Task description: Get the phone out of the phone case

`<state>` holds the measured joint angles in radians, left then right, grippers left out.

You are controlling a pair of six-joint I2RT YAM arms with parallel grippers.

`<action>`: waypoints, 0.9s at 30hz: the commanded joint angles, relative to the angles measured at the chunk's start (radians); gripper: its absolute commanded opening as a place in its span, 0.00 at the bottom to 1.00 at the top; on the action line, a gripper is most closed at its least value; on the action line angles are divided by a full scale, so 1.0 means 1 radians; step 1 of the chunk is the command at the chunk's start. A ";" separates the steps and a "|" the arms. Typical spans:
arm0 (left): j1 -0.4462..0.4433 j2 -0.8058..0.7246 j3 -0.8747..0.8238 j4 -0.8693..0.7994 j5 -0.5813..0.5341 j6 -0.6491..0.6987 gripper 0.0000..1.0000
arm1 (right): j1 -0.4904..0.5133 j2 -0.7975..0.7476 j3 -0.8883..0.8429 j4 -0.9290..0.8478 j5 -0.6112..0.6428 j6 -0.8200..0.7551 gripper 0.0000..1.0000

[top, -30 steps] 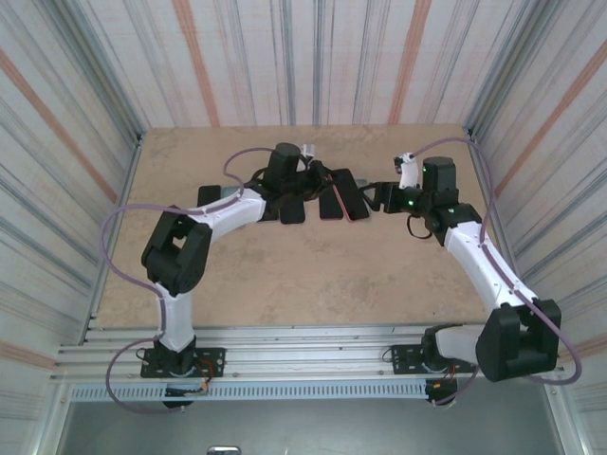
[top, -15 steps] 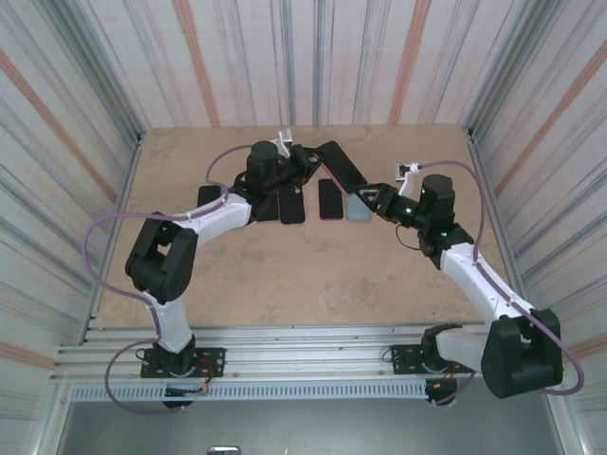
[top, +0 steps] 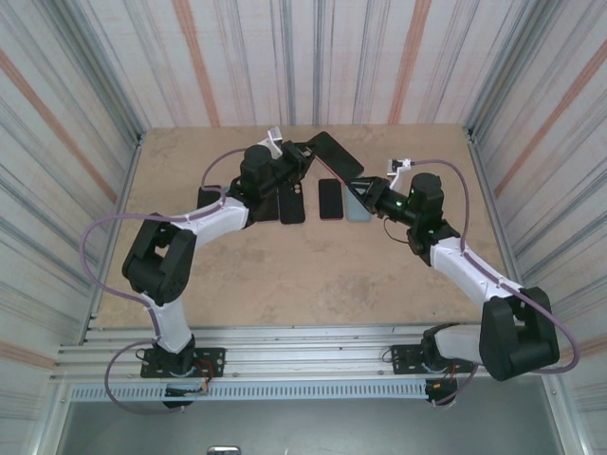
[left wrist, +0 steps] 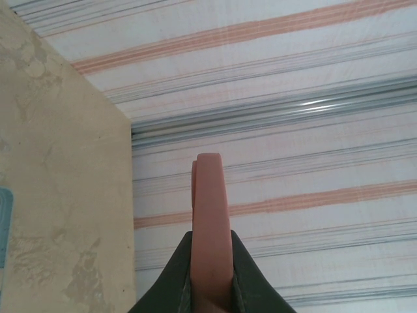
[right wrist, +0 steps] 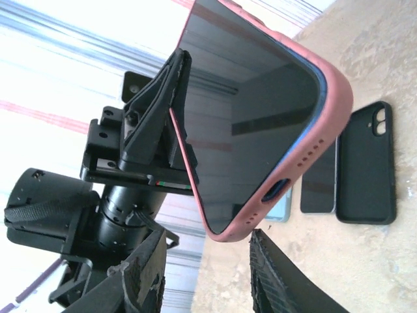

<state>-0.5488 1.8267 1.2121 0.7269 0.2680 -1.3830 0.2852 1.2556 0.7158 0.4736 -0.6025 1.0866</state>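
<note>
**Table** (top: pixel 285 275): tan, mottled surface, walled on three sides by striped sheeting.

**Left gripper** (top: pixel 303 154): raised above the table near the middle of the far edge. Its jaws are clamped together on the long edge of the phone case; its wrist view shows the pink edge pinched between two dark fingers.

**Right gripper** (right wrist: pixel 208 233): facing the left one. Its jaws stand apart, one to each side of the case's lower end. Daylight shows on both sides, so nothing is gripped.

**Phone case** (right wrist: pixel 335 98): salmon pink, soft-looking, held in the air and tilted, clear of the table. Port cut-outs show along the lower end.

**Phone** (right wrist: pixel 247 98): seated fully inside the case, with a dark blank screen and a blue frame showing at the rim.

**Spare black case** (right wrist: pixel 366 163): lying flat on the table below, near the far edge and just beside a flat dark handset (right wrist: pixel 318 186). A pale blue case (top: pixel 358 209) is also in the row.

**Hazards, as judged:**
- The right jaws may close on case and phone together, so that pulling frees nothing.
- The left hold is on a narrow edge, so a sideways tug could pivot or slip the case.
- A phone that pops out suddenly could drop onto the items below.

**Markings:** no brand, label or writing legible.
</note>
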 commanded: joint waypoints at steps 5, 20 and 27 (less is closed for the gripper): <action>-0.006 -0.069 0.007 0.111 0.005 -0.044 0.07 | 0.016 0.041 -0.009 0.121 0.001 0.072 0.33; -0.011 -0.084 0.008 0.118 0.032 -0.104 0.04 | 0.011 0.042 0.031 0.128 -0.015 0.015 0.19; -0.019 -0.104 0.003 0.151 0.037 -0.147 0.03 | -0.008 0.064 0.046 0.148 -0.034 -0.002 0.15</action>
<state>-0.5491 1.8149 1.2091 0.7681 0.2600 -1.4948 0.2867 1.3087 0.7284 0.6109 -0.6395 1.1366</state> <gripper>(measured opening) 0.133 0.169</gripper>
